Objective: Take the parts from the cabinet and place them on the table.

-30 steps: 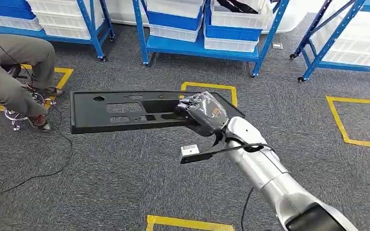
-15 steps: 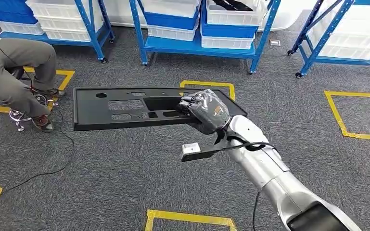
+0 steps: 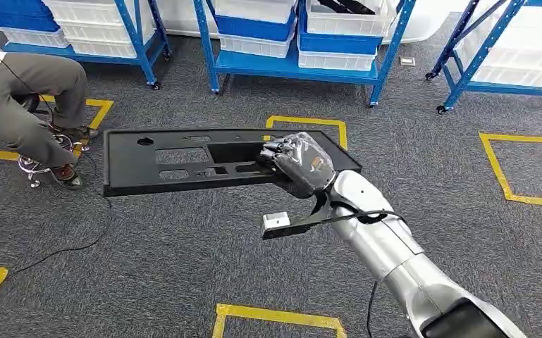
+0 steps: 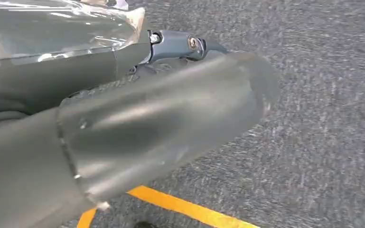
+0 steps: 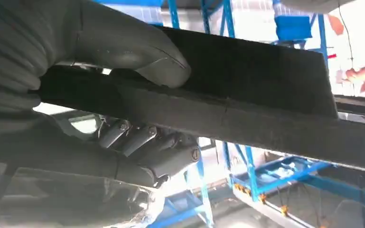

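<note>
A long flat black panel [image 3: 176,160] with several cut-outs hangs level above the grey carpet in the head view. My right hand [image 3: 299,165] grips its right end, the silver arm coming in from the lower right. In the right wrist view the thumb [image 5: 137,52] presses on one face of the panel [image 5: 266,95] and the dark fingers [image 5: 147,142] wrap the other. My left hand [image 4: 137,123] hangs over the carpet in the left wrist view, holding nothing, its thick grey thumb hiding most of the fingers.
Blue racks [image 3: 296,63] with white and blue bins line the far side, another rack [image 3: 493,63] at the right. A person [image 3: 21,105] sits on a stool at the left. Yellow tape squares [image 3: 306,124] mark the carpet, and a cable [image 3: 56,253] runs across it.
The whole picture has shifted slightly, so the camera moved. My right hand keeps the same hold on the black panel, which stays level.
</note>
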